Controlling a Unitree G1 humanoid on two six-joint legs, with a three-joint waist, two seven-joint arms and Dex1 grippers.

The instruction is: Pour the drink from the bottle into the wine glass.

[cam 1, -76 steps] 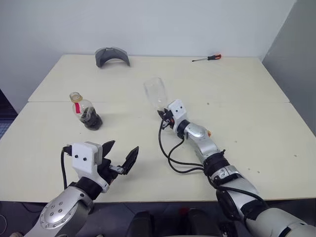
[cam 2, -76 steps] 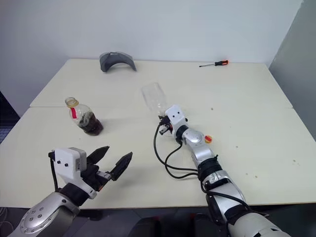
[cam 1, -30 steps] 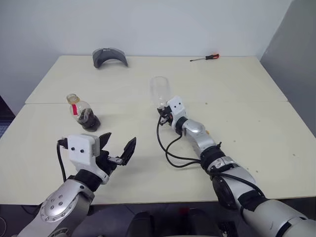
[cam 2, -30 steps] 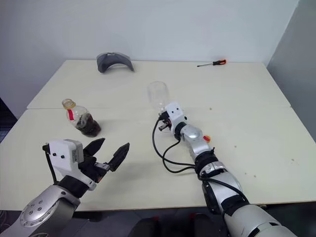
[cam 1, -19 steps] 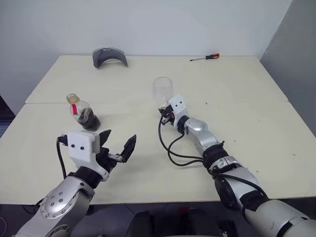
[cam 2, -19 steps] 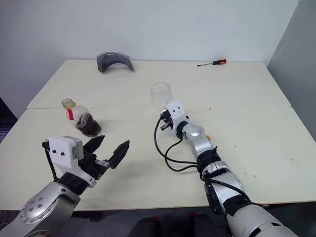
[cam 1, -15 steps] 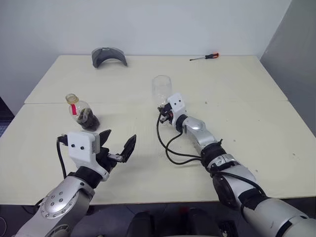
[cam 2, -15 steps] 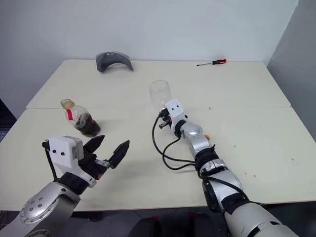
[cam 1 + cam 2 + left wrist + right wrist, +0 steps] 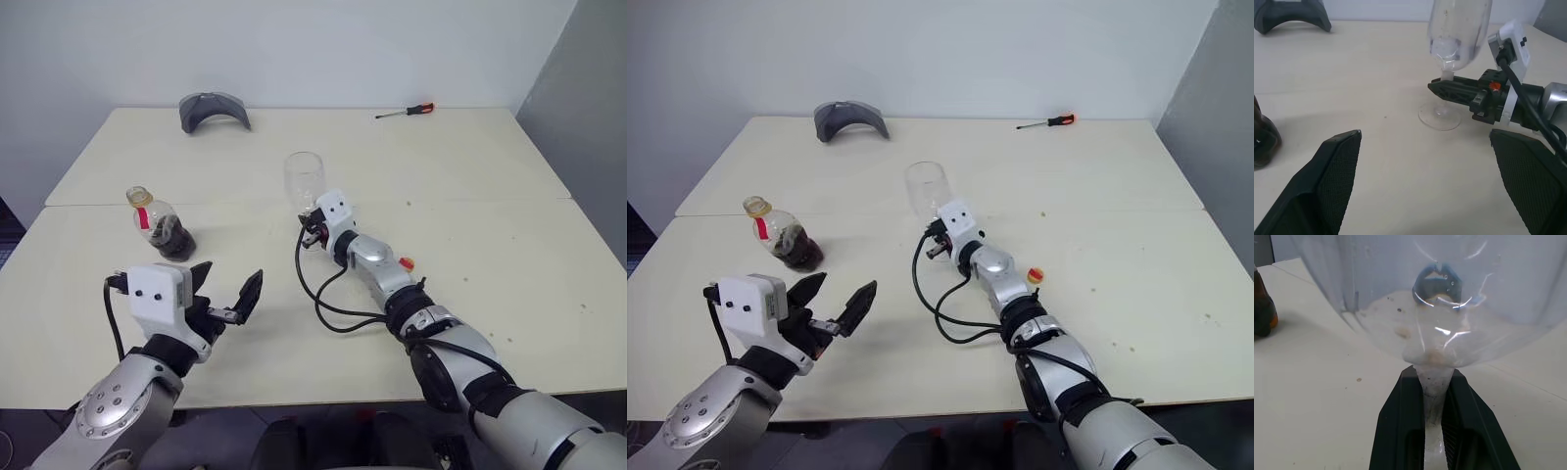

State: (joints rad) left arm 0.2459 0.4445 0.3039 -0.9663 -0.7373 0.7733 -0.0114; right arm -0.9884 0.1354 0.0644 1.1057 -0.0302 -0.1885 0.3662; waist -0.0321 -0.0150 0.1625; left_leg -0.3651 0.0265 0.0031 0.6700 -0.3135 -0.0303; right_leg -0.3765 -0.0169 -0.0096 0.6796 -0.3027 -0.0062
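The wine glass point(image 9: 305, 177) stands upright near the table's middle, clear and empty-looking. My right gripper point(image 9: 311, 233) is shut on its thin stem point(image 9: 1434, 390), just under the bowl. The round foot point(image 9: 1439, 117) is at the tabletop; I cannot tell if it touches. The bottle point(image 9: 160, 223), squat with a red tag and dark drink in its belly, stands to the left of the glass with its neck open. My left gripper point(image 9: 225, 286) hovers open and empty in front of the bottle, near the table's front edge, pointing towards the glass.
A grey curved object point(image 9: 214, 108) lies at the back left of the table. A red-handled screwdriver point(image 9: 407, 112) lies at the back right. A small orange-red cap point(image 9: 1036, 276) sits beside my right forearm. A seam point(image 9: 490, 200) runs across the cream tabletop.
My right gripper has carried the wine glass a little to the left, towards the bottle. The glass, tilted earlier, now stands upright. The left gripper has stayed in place, open.
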